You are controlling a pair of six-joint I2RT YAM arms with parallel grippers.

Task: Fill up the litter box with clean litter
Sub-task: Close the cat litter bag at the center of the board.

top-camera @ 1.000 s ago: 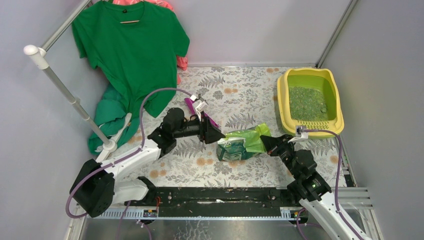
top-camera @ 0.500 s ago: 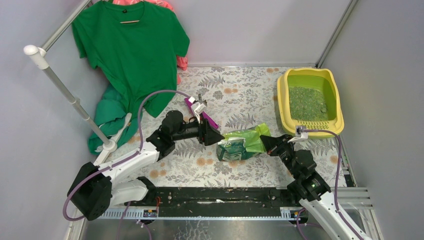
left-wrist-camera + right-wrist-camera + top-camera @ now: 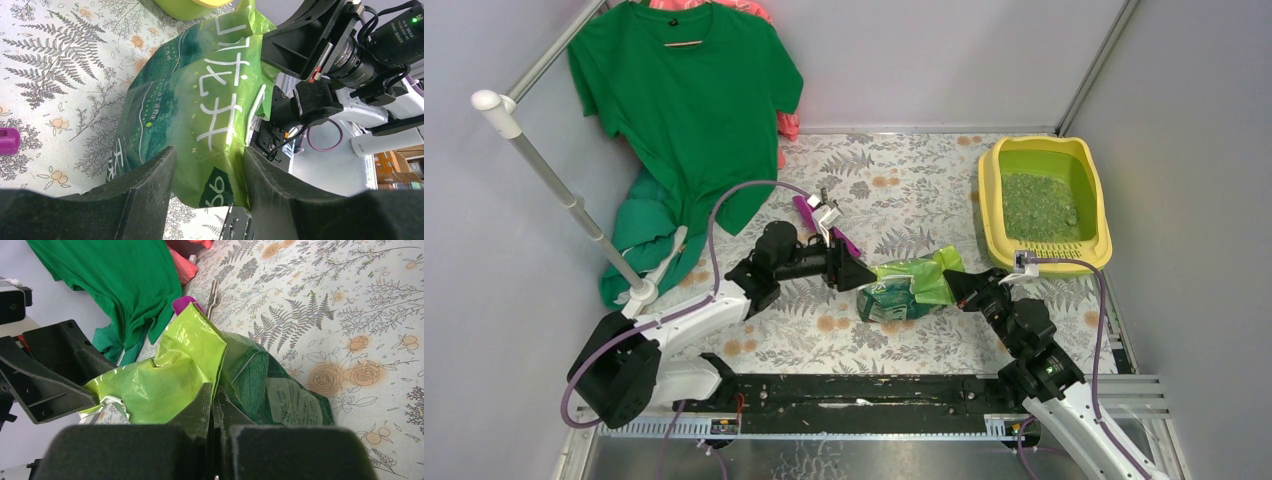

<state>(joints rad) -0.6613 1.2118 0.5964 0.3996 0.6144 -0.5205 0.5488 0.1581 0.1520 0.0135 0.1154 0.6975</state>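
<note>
Reads only in part on the green bag [image 3: 195, 100]: large white East Asian characters running sideways, a thin line of small white print at their nine o'clock, beginning with what looks like "0.1", and white digits resembling "96" at the six o'clock edge. Too fine to read on the bag's pale fine-print panel [image 3: 292, 402].

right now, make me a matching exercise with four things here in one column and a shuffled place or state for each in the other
Things:
1. litter box
2. purple scoop
3. green t-shirt
4. right hand

Places or states:
a. hanging at the far left
b. shut on the top fold of the green litter bag
c. far right of the table, green litter inside
d. lying flat near mid-table

Pairs: 1-c, 2-d, 3-a, 4-b
</note>
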